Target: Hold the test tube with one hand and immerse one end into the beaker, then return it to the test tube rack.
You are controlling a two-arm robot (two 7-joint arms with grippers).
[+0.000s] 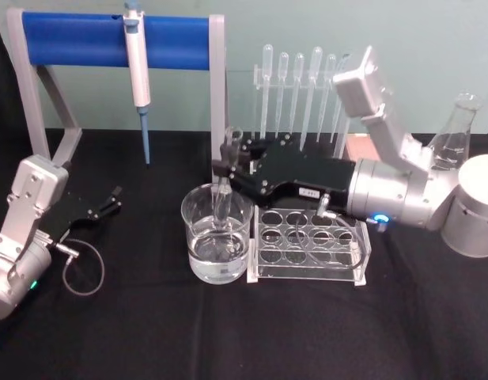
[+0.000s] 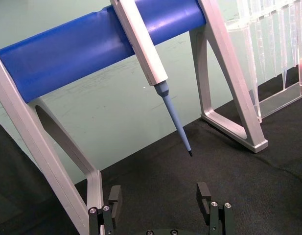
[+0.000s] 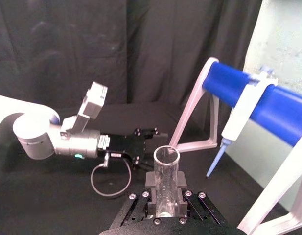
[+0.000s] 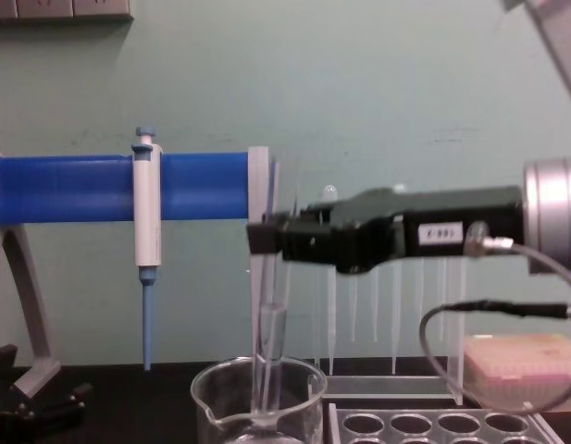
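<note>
right pincer (image 1: 228,164) pinches the test tube (image 1: 222,202) upright, its lower end down inside the beaker (image 1: 198,253) beneath it; whether glass meets water is unclear. rack (image 1: 307,271) sits just beneath the pincer's body, pipettor (image 1: 138,63) hangs beyond. left pincer (image 2: 159,193) idles, spread, well apart.

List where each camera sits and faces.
Head: high, facing down at beaker and rack; both arms show.
Chest: low, facing forward; right end effector grips the test tube.
Left wrist: faces the pipettor; its open left end effector shows.
Right wrist: faces along the tube toward the left arm.
Head and chest share the tube inside the beaker.
</note>
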